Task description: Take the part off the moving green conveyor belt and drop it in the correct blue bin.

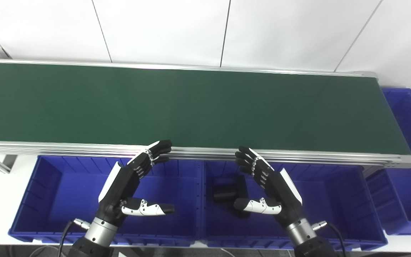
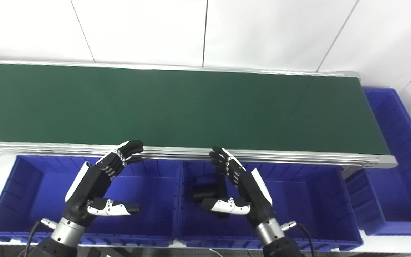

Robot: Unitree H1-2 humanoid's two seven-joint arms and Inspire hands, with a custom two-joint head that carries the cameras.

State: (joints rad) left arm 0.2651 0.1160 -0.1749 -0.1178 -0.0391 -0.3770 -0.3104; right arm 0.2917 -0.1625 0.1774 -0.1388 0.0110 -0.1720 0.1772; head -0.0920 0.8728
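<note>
The green conveyor belt (image 1: 191,103) runs across the view and carries no part that I can see. My left hand (image 1: 134,182) is open and empty, hovering above the left blue bin (image 1: 52,214) just in front of the belt's near rail. My right hand (image 1: 266,185) is open and empty above the middle blue bin (image 1: 334,200). A black part (image 1: 225,192) lies inside the middle bin, just left of my right hand and partly hidden by its thumb.
A third blue bin (image 1: 409,121) stands at the belt's right end. The belt's aluminium rail (image 1: 298,155) runs between the hands and the belt. White wall panels lie behind the belt.
</note>
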